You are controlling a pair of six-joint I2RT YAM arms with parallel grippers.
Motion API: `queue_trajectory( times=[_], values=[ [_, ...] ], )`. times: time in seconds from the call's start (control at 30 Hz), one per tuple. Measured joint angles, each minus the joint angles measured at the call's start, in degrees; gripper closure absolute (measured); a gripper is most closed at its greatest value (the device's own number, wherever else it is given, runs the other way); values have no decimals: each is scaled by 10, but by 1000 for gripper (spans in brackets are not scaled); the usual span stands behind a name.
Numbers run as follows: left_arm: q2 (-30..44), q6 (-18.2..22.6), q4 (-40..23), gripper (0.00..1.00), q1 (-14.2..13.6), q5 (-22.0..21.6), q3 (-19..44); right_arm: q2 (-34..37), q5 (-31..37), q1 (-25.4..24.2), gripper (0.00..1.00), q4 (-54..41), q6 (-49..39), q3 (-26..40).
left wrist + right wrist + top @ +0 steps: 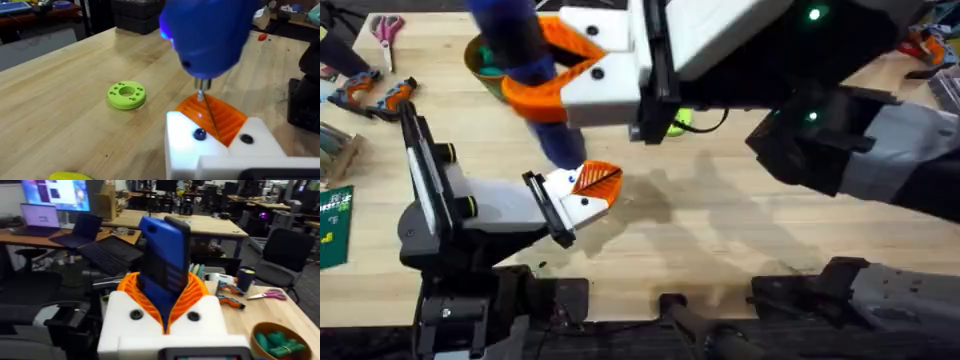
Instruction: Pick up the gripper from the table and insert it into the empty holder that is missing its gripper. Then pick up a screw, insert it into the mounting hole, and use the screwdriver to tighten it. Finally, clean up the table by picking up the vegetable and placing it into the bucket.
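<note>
Screwdriver [525, 60] clamped in the right claw [570, 70], tip down on the left claw [582, 192].
Right arm reaches across from the right, raised above the desk [720, 220], its orange pads shut around the blue screwdriver's body. Left arm lies low along the near left, its wrist turned so one orange gripper [215, 117] and the white holder [190, 145] face up; the thin metal tip is at the orange pad's far end, and I cannot tell whether this claw is apart or together. One bucket [277, 340] at the far left holds several green pieces. One lime disc [126, 94] and one yellow-green vegetable [70, 176] lie on the desk.
</note>
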Motion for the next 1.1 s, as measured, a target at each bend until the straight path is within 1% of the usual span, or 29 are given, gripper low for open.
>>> queue_trajectory(
  times=[0.23,0.83,1.1],
  values=[
    [0,0,0,995,0,0,0,0,0,24,975,5,0,0],
    [0,0,0,995,0,0,0,0,0,23,975,-5,-22,0],
    [0,0,0,995,0,0,0,16,0,23,975,-4,-31,0]
  ],
)
